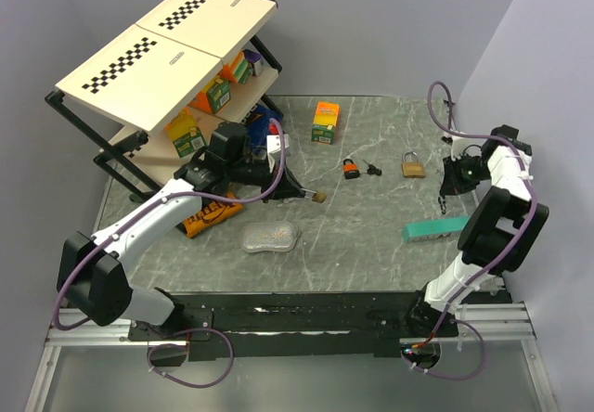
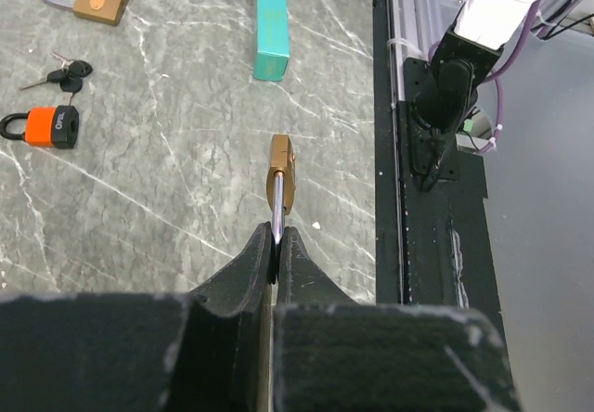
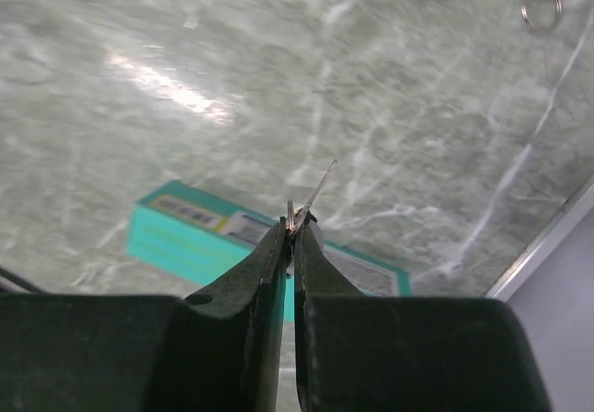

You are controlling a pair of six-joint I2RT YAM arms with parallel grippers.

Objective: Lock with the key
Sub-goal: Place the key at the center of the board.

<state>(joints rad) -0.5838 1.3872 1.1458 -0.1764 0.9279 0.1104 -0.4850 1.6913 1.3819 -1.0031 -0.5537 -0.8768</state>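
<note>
Left gripper [image 2: 276, 248] clamped on brass padlock [image 2: 283, 173], right gripper [image 3: 293, 231] pinching key [image 3: 316, 189], both jutting past fingertips

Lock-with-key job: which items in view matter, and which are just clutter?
In play:
- small brass padlock, clamped in left gripper
- thin metal key, pinched in right gripper

Lying about:
- orange padlock with loose keys
- spare brass padlock
- teal box
- orange-green carton
- silver pouch
- orange bag

White-and-black arms [image 1: 153, 219], purple cables [image 1: 58, 299]
</note>
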